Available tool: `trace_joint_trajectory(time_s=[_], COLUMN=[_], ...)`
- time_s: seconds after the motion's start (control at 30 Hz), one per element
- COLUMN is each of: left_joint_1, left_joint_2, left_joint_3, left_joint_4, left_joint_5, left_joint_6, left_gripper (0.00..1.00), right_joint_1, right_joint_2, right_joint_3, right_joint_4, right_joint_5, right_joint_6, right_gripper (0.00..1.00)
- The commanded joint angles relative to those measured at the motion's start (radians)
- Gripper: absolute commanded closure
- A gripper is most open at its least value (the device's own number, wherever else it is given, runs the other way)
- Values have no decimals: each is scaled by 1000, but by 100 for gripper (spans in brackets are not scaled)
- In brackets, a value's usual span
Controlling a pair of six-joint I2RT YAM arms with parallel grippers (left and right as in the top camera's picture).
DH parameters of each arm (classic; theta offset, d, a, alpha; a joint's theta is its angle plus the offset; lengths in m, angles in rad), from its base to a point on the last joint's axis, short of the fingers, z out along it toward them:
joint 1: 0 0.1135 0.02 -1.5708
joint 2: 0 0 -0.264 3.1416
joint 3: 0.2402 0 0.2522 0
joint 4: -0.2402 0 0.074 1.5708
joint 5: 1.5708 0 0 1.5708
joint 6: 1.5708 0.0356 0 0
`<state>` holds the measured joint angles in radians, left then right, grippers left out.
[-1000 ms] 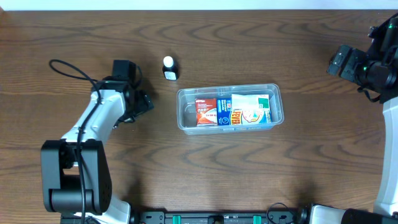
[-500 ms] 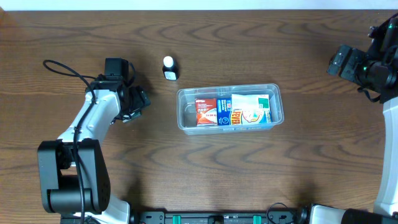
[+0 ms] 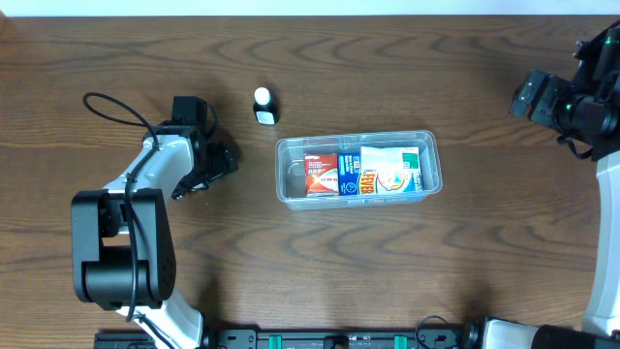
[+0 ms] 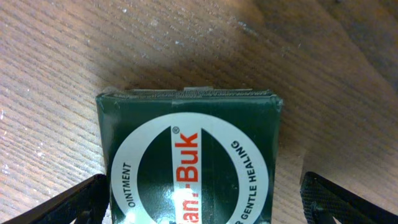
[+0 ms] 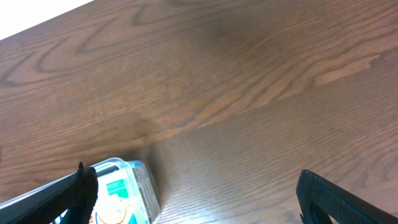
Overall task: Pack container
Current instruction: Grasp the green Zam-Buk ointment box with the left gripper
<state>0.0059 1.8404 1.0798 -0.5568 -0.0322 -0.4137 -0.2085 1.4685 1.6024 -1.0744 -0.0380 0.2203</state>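
Note:
The clear container (image 3: 287, 184) lies mid-table with several small boxes (image 3: 360, 172) lying inside; its corner shows in the right wrist view (image 5: 134, 186). A small dark bottle with a white cap (image 3: 263, 105) stands behind its left end. My left gripper (image 3: 215, 163) is low on the table left of the container. In the left wrist view it (image 4: 202, 186) is open, with a dark green ointment box (image 4: 189, 162) lying between the jaws; the left finger is near the box, the right finger is apart. The box is hidden under the gripper in the overhead view. My right gripper (image 3: 531, 95) is open and empty (image 5: 196, 180) at the far right.
Bare wood table surrounds the container. The left arm's black cable (image 3: 111, 105) loops over the table at the left. The table's back edge runs along the top of the overhead view.
The left arm shifted slightly left and then back right, with its gripper coming down to the table. The right arm, container and bottle have not moved.

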Motion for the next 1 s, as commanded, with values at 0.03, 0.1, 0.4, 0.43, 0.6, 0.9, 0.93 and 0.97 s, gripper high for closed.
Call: trace_joint_trajectory(time_s=[0.03,0.1,0.4,0.43,0.6,0.9,0.93,0.97], left_joint_1=[6,6,6,6,6,6,6,6], left_joint_2=[3,3,3,3,3,-17,-24,-35], left_joint_3=[-3,-3,-3,-3,-3,0,2,5], left_joint_4=[3,3,10,10,13,-3,-8,-16], left_joint_5=[-5,-5,-5,-6,-6,-5,-4,-4], left_joint_6=[14,17,44,45,47,47,48,48], left_gripper=[2,7,27,28,40,40,41,41], right_joint_1=[-7,-7,-7,-7,-7,-7,-7,-7], right_joint_2=[3,3,3,3,3,3,3,3], right_joint_3=[4,4,4,4,4,4,4,4], right_joint_4=[0,0,0,0,0,0,0,0], right_joint_5=[-7,-7,-7,-7,-7,-7,-7,-7], right_joint_6=[11,11,11,11,11,11,11,11], right_gripper=[1,1,1,1,1,1,1,1])
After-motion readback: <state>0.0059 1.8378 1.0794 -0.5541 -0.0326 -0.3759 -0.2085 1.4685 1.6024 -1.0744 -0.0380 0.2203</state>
